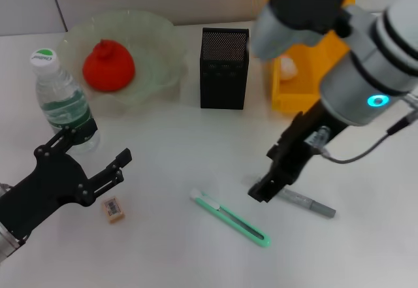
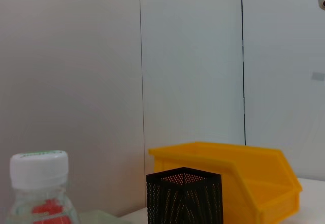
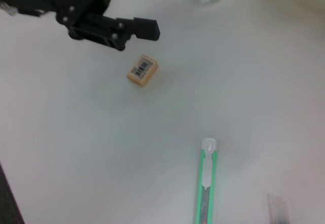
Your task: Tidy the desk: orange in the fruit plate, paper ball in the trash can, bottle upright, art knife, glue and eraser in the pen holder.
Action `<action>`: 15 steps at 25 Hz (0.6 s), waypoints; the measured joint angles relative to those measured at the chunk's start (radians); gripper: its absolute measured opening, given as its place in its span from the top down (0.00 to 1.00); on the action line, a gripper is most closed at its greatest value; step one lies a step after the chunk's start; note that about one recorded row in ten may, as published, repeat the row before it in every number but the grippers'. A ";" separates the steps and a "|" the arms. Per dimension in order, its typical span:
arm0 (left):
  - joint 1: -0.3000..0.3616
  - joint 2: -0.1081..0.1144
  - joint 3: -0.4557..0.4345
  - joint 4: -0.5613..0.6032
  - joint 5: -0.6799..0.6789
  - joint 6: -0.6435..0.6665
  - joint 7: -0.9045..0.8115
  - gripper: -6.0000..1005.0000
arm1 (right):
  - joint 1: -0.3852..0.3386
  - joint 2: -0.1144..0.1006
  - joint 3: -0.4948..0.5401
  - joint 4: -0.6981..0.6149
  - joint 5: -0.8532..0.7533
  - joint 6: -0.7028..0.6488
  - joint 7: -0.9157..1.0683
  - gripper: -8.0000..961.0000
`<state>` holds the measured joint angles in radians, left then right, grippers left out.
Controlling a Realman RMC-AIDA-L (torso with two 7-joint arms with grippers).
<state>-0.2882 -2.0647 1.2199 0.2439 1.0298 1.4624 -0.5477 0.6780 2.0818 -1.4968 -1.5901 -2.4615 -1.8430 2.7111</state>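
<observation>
The orange [image 1: 108, 66] lies in the pale-green fruit plate [image 1: 160, 40] at the back left. The bottle [image 1: 62, 98] stands upright beside it, white cap [image 2: 39, 168] on top. My left gripper [image 1: 95, 147] is open, one finger by the bottle's base, the other [image 3: 137, 27] above the eraser [image 1: 113, 209] [image 3: 141, 71]. The mint-green art knife [image 1: 230, 217] [image 3: 205, 183] lies flat at front centre. The grey glue [image 1: 305, 202] lies to its right, with my right gripper [image 1: 264, 190] above its left end. A white paper ball [image 1: 287, 68] sits in the yellow trash can [image 1: 307, 85]. The black mesh pen holder [image 1: 224, 69] stands between plate and can.
The trash can [image 2: 238, 178] and pen holder [image 2: 184, 196] stand close together at the back, against a pale wall. My right arm's bulky grey elbow [image 1: 353, 59] hangs over the trash can and hides part of it.
</observation>
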 joint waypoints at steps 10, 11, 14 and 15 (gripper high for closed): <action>0.001 -0.001 -0.001 0.000 -0.002 -0.021 0.000 0.20 | 0.132 0.005 -0.202 0.073 -0.056 0.053 0.188 0.19; 0.001 -0.002 0.000 0.000 -0.003 -0.021 0.000 0.20 | 0.150 0.006 -0.231 0.103 -0.060 0.066 0.205 0.19; 0.001 -0.001 0.000 0.000 -0.006 -0.021 0.000 0.20 | 0.161 0.008 -0.260 0.130 -0.061 0.088 0.221 0.20; 0.001 -0.001 0.000 0.000 -0.007 -0.021 0.000 0.20 | 0.163 0.008 -0.272 0.139 -0.061 0.100 0.228 0.20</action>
<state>-0.2868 -2.0659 1.2195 0.2440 1.0231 1.4413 -0.5475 0.8405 2.0901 -1.7691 -1.4512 -2.5221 -1.7425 2.9394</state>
